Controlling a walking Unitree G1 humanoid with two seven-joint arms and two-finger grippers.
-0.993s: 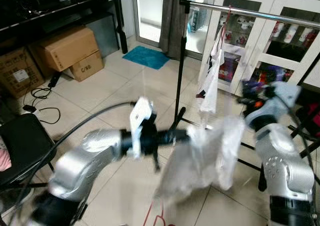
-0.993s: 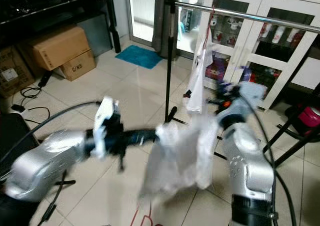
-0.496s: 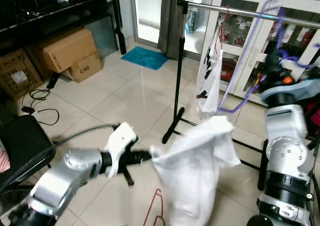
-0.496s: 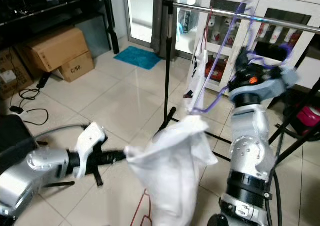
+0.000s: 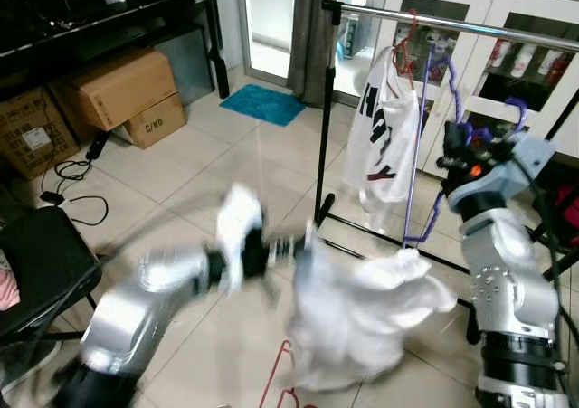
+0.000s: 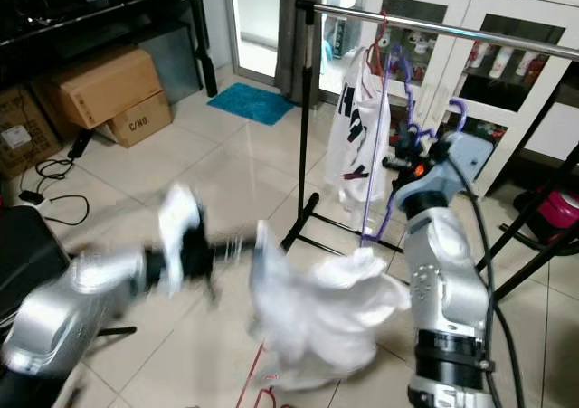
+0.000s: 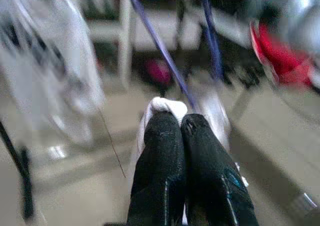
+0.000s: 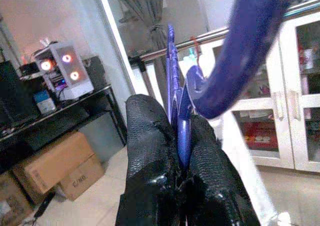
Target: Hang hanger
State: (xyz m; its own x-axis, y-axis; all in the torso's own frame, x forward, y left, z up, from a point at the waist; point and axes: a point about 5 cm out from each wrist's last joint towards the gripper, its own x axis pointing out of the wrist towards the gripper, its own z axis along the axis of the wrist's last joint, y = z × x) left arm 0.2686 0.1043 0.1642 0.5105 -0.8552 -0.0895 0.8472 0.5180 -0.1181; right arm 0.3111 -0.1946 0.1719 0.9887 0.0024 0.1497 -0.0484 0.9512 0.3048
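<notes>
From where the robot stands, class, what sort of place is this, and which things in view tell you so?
Most likely a room in a home, used for storage and for drying or hanging laundry. A clothes rail carries a white shirt, glass-fronted white cabinets stand behind it, and cardboard boxes sit on the tiled floor.

1. Hanger (image 5: 422, 168): purple, thin, upright in the right half of the frame, just right of the hung white shirt, its hook near the rail, its lower end just above the garment.
2. Garment (image 5: 362, 313): white, crumpled, slumped at lower centre, hanging from the left gripper.
</notes>
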